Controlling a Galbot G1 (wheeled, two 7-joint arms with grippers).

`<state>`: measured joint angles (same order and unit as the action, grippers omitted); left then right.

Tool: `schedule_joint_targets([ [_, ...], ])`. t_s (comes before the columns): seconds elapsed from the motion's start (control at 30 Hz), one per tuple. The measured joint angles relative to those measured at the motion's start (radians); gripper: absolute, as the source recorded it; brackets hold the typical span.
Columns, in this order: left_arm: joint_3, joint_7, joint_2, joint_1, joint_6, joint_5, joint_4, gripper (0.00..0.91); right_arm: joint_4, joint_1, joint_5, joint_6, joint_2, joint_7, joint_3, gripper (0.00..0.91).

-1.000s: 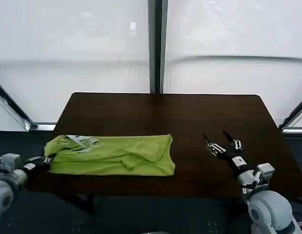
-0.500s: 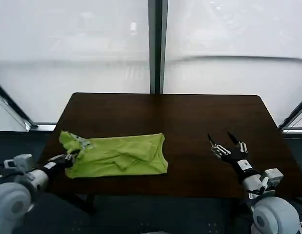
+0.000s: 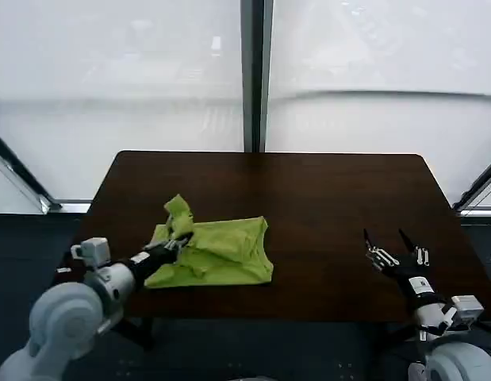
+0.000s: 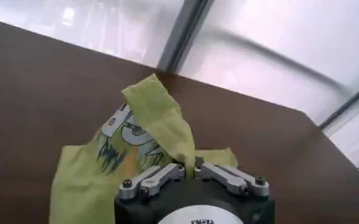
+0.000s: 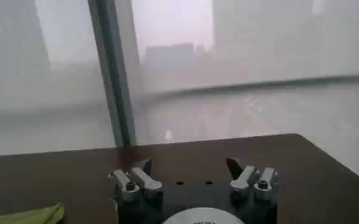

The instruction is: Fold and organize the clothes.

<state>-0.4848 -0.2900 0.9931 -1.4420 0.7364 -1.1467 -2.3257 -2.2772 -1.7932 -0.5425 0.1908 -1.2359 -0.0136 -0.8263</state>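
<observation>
The shirt (image 3: pixel 217 252) lies bunched at the lower left-centre of the head view, on the counter (image 3: pixel 308 198), one corner pulled up into a peak. The left end effector (image 3: pixel 172 243) is clamped on that raised fabric at the shirt's left edge. The right end effector (image 3: pixel 396 255), fingers spread apart, hovers at the lower right, well apart from the shirt.

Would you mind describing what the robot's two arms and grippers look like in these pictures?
Both arms have rounded pale grey shells ending in black wrist sections with small silver-white blocks. The left gripper and right gripper have slim silver metal linkage fingers with screw heads, tipped in black, on a black round base carrying a white disc with small dark lettering. Thin dark cables are visible by the right arm's wrist and forearm.
</observation>
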Motion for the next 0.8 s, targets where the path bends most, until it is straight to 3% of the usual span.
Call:
schedule_joint_targets([
  [0.7, 0.168, -0.003, 0.141, 0.076, 0.000, 0.149, 0.081, 0.000, -0.003, 0.004, 0.066, 0.003, -0.043, -0.003, 0.058, 0.878],
  [0.73, 0.172, -0.003, 0.145, 0.076, 0.000, 0.157, 0.083, 0.878, -0.001, 0.005, 0.070, 0.003, -0.044, -0.003, 0.061, 0.878],
  [0.8, 0.182, -0.002, 0.154, 0.073, 0.000, 0.174, 0.086, 0.878, 0.002, 0.008, 0.076, 0.003, -0.044, -0.005, 0.066, 0.878],
])
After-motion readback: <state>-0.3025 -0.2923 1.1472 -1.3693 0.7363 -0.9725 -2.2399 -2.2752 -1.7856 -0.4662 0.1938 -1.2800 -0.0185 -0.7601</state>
